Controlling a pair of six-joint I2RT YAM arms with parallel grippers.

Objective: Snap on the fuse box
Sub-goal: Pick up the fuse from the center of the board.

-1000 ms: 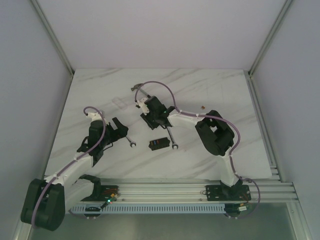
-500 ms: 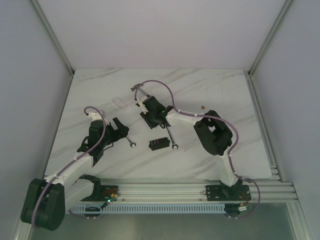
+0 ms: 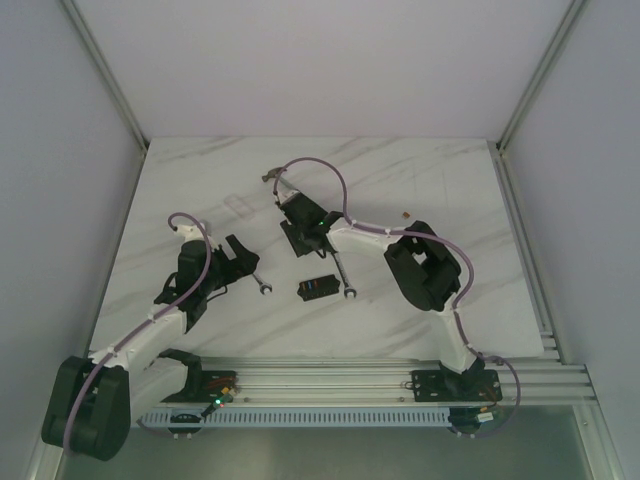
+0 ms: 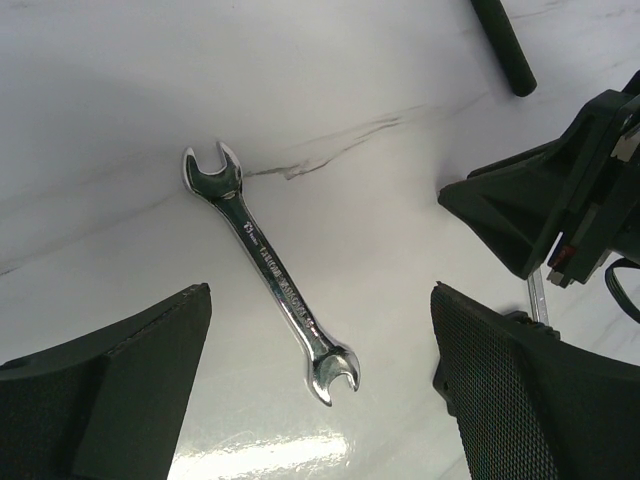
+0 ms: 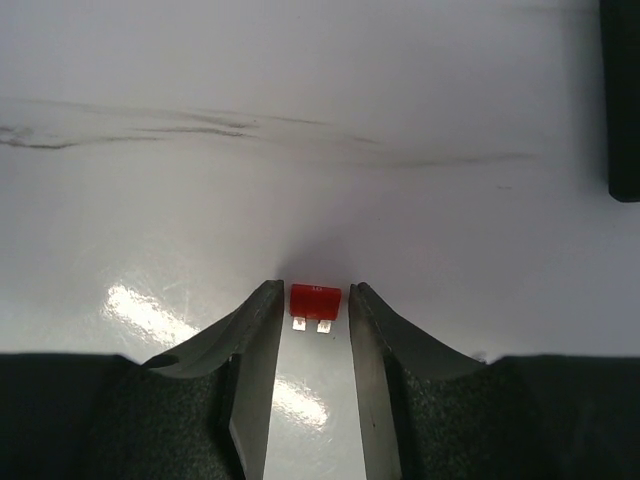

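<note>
The fuse box (image 3: 315, 288) is a small black block with coloured fuses, lying on the white marble table (image 3: 440, 180) near its middle. My right gripper (image 3: 298, 240) is just beyond it. In the right wrist view a loose red fuse (image 5: 315, 299) lies on the table between the fingertips of my right gripper (image 5: 315, 288), with a thin gap on each side. My left gripper (image 3: 240, 258) is open and empty to the left of the box. In its wrist view my left gripper (image 4: 320, 295) hangs over a silver wrench (image 4: 268, 270).
A second silver wrench (image 3: 343, 275) lies right of the fuse box. A black-handled hammer (image 3: 275, 180) lies behind the right gripper; its handle shows in the wrist views (image 4: 505, 45) (image 5: 622, 100). A clear plastic piece (image 3: 240, 205) and a small brown bit (image 3: 405, 213) lie further back.
My right gripper has shifted slightly to the left and away from the arm bases. The left arm, fuse box and wrenches have not moved.
</note>
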